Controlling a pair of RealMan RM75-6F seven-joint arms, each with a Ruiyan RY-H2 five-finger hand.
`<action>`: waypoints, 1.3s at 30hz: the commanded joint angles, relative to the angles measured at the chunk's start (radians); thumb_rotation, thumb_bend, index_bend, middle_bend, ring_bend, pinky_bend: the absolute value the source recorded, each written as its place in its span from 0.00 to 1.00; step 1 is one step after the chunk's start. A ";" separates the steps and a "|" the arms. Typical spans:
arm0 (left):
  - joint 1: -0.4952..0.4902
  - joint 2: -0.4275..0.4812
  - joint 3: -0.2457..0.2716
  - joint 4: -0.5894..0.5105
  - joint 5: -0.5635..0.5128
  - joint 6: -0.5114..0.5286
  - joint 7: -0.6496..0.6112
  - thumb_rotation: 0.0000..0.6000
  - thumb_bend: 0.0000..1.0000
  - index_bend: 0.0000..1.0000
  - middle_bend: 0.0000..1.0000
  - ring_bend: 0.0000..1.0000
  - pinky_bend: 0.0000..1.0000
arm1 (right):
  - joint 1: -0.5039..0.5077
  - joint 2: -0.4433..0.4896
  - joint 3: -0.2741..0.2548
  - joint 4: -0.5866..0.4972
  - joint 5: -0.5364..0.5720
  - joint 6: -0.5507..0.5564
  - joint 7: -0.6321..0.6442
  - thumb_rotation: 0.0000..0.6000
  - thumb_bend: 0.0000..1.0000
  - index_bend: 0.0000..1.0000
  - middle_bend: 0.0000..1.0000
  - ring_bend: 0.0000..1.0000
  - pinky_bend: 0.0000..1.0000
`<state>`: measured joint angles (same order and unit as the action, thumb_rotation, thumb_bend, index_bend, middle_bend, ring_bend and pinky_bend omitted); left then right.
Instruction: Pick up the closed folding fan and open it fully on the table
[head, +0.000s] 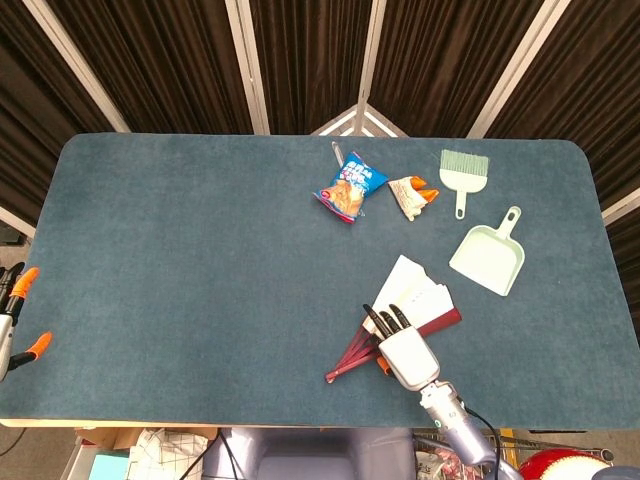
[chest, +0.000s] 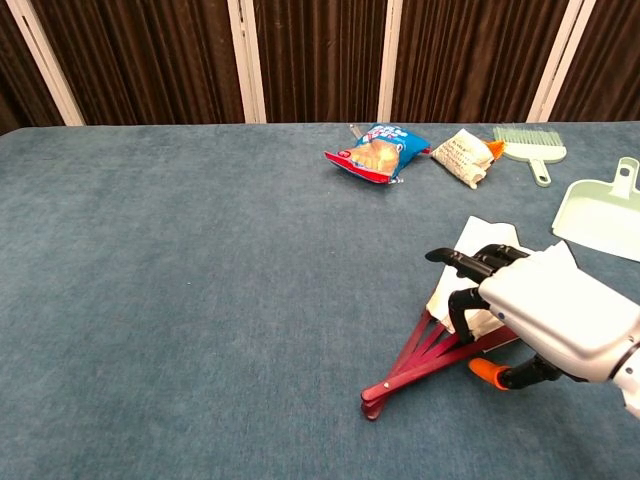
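**Q:** What sort of place are you working in?

**A:** You are at a staged robot test station, not a home. Your counter (head: 200, 260) is covered edge to edge in blue-grey felt. Dark pleated curtains (head: 160, 60) with pale upright posts (head: 245, 65) close off the back. Unrelated props sit together: a snack bag (head: 350, 187), a green dustpan (head: 487, 258) and a brush (head: 463, 170).

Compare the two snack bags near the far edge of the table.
The blue bag is bigger and lies spread flat; the white bag is smaller, crumpled, with orange at one end. The blue bag lies to the left, the white bag nearer the brush. Both lie untouched on the table.
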<state>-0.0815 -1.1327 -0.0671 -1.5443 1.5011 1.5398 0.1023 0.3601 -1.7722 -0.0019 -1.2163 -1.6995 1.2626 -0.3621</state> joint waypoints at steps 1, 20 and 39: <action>-0.001 0.000 0.000 0.000 0.000 -0.001 0.001 1.00 0.31 0.10 0.01 0.00 0.10 | 0.002 0.000 -0.001 0.000 0.003 -0.002 -0.002 1.00 0.33 0.59 0.11 0.22 0.16; -0.003 -0.001 0.002 -0.003 -0.001 -0.006 0.006 1.00 0.31 0.09 0.01 0.00 0.10 | 0.016 0.001 -0.011 0.006 0.019 -0.010 0.005 1.00 0.36 0.66 0.12 0.23 0.16; -0.001 0.003 0.006 -0.007 0.006 -0.001 0.001 1.00 0.31 0.09 0.01 0.00 0.10 | 0.039 0.168 -0.006 -0.225 0.003 -0.008 -0.091 1.00 0.46 0.71 0.12 0.23 0.17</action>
<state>-0.0823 -1.1301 -0.0608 -1.5512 1.5077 1.5385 0.1031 0.3965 -1.6220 -0.0084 -1.4188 -1.6992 1.2613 -0.4342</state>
